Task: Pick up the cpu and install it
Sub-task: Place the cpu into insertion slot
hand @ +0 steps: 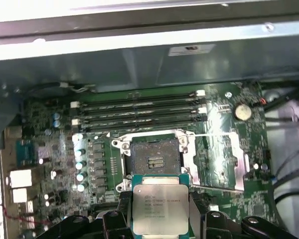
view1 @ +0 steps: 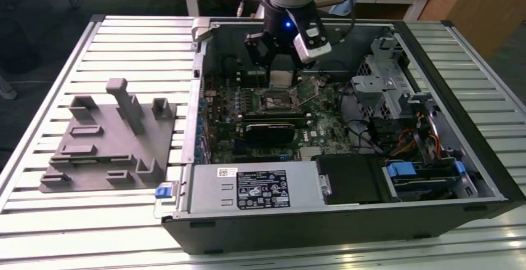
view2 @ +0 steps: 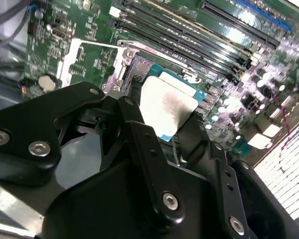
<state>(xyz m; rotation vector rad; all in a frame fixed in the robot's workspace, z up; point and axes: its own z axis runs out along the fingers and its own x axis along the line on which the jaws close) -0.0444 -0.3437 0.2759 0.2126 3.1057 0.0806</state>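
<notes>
The cpu (hand: 159,209) is a small square chip with a silvery top on a green-edged base, and my gripper (hand: 160,221) is shut on it, one black finger against each side. It hangs a little above the motherboard, just short of the open socket (hand: 156,158), whose contact field is bare and whose metal load plate (hand: 217,162) is swung open beside it. The second wrist view has the cpu (view2: 164,107) between the fingers (view2: 139,132), over the socket frame. In the exterior view my gripper (view1: 281,73) is inside the open computer case (view1: 460,159), above the socket (view1: 275,100).
A black heatsink block (view1: 267,131) sits just in front of the socket, a labelled power supply box (view1: 263,187) at the case front. Memory slots (hand: 139,112) run beyond the socket. Drive cages and cables (view1: 403,116) crowd the exterior view's right. A gray plastic fixture (view1: 107,140) stands on the slatted table.
</notes>
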